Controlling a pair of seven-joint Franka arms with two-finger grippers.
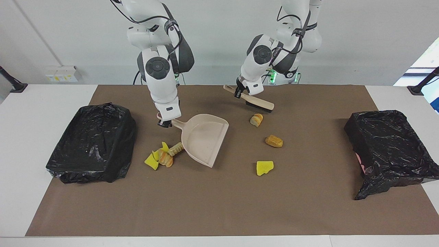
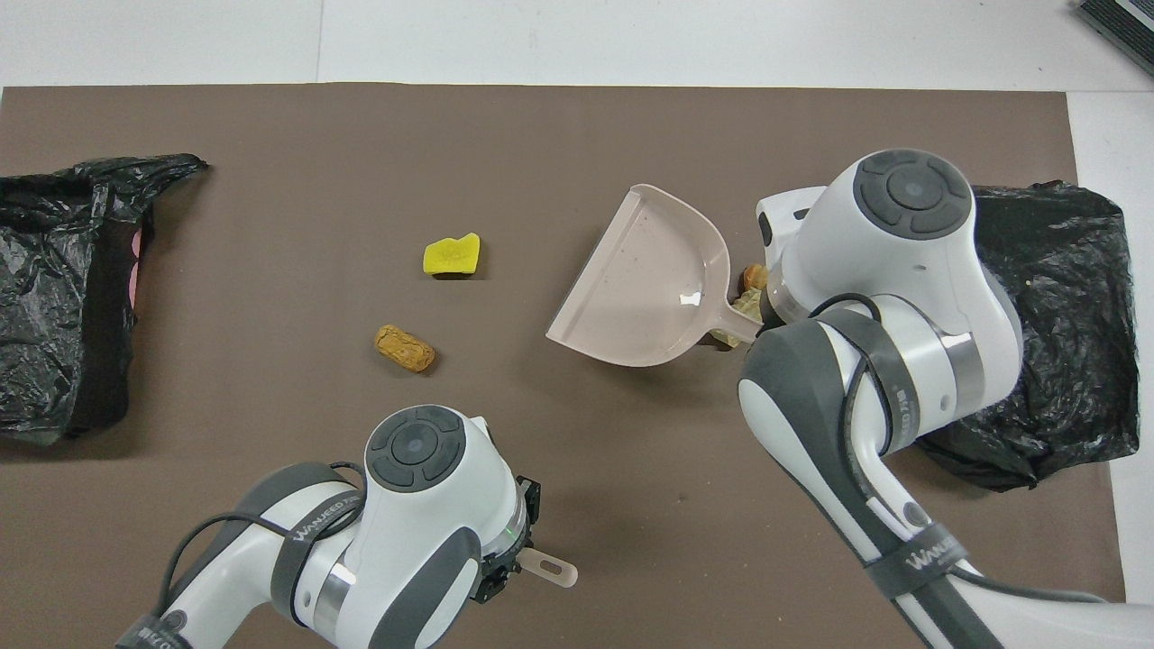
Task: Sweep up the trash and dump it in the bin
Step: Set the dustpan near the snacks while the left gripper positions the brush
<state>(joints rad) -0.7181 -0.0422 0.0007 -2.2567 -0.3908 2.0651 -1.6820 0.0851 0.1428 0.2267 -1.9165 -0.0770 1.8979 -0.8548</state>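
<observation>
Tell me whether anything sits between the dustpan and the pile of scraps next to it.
Nothing visible does. The dustpan, held by the right tool, hangs tilted right beside the scrap pile, only bare mat between them.

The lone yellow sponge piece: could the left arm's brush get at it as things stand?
Probably yes: the yellow sponge piece lies alone on bare mat, with only two bread lumps between it and the brush raised in the left gripper.

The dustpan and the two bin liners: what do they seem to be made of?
Dustpan: probably moulded plastic, beige, smooth, with a glossy glint inside in the overhead view. Bin liners: thin black plastic film, crinkled and shiny, draped loosely over the bins.
</observation>
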